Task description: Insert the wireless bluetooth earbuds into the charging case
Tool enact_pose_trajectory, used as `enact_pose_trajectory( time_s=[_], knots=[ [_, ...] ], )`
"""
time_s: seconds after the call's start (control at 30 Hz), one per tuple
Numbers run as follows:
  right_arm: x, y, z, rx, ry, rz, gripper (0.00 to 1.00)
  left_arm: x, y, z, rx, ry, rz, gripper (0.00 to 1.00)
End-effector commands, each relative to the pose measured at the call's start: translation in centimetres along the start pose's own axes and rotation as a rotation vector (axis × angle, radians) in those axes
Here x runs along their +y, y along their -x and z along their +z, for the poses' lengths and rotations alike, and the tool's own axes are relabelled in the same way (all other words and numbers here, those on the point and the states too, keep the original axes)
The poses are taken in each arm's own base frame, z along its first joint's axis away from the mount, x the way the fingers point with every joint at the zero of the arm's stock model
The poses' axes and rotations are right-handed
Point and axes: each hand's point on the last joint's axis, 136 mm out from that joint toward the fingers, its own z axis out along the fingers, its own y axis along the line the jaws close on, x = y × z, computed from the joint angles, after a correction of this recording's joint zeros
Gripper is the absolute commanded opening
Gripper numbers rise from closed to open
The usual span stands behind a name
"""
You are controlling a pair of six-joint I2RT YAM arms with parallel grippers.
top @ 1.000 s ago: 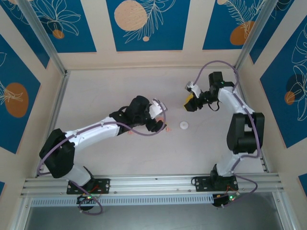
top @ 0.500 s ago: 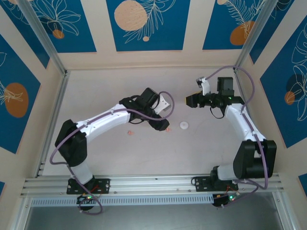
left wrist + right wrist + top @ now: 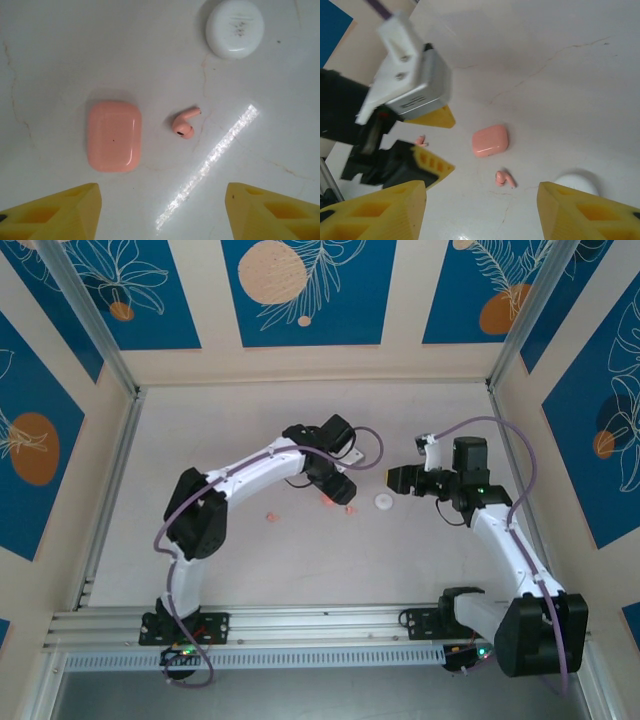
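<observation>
The charging case (image 3: 114,135) is a salmon-pink rounded block lying shut and flat on the table, also seen at case (image 3: 490,140) and case (image 3: 327,500). One coral earbud (image 3: 185,125) lies just right of it, apart from it; the same earbud (image 3: 504,178) shows in the right wrist view and as earbud (image 3: 350,510) from above. A second earbud (image 3: 421,141) lies beyond the left gripper, at earbud (image 3: 270,516). My left gripper (image 3: 162,215) hangs open above the table beside the case, empty. My right gripper (image 3: 482,212) is open and empty, facing the case from the right.
A white round disc (image 3: 235,27) sits on the table right of the earbud, also at disc (image 3: 384,501), just in front of the right gripper (image 3: 397,478). The left gripper (image 3: 437,142) stands close to the case's far side. Walls ring the pale table (image 3: 250,440).
The left arm has come down, bringing its gripper over the case. The right gripper has come up and forward toward the white disc.
</observation>
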Motion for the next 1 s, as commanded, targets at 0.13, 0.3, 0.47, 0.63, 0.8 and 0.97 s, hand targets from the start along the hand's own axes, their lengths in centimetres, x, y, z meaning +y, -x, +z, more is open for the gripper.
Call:
enact_pose_trajectory(
  time_s=[0.13, 0.3, 0.47, 0.63, 0.8, 0.97],
  knots=[
    [0.3, -0.9, -0.8, 0.005, -0.025, -0.022, 0.60, 2.3, -1.3, 2.3, 0.133, -0.003, -0.053, 0.59],
    [0.3, -1.6, -1.0, 0.019, -0.034, -0.027, 0.60, 3.2, -1.6, 3.9, 0.180, 0.012, -0.055, 0.59],
    [0.4, -2.0, -1.2, 0.022, -0.031, -0.034, 0.59, 3.1, -1.5, 5.2, 0.209, -0.010, -0.052, 0.60],
    [0.3, -2.1, -1.2, 0.021, -0.036, -0.037, 0.59, 4.0, -1.8, 6.1, 0.237, 0.029, -0.045, 0.60],
    [0.4, -2.1, -1.2, 0.022, -0.033, -0.040, 0.59, 4.6, -2.0, 6.9, 0.255, 0.054, -0.039, 0.60],
    [0.4, -2.2, -1.2, 0.025, -0.031, -0.044, 0.59, 4.7, -2.4, 7.7, 0.273, 0.050, -0.045, 0.60]
  ],
)
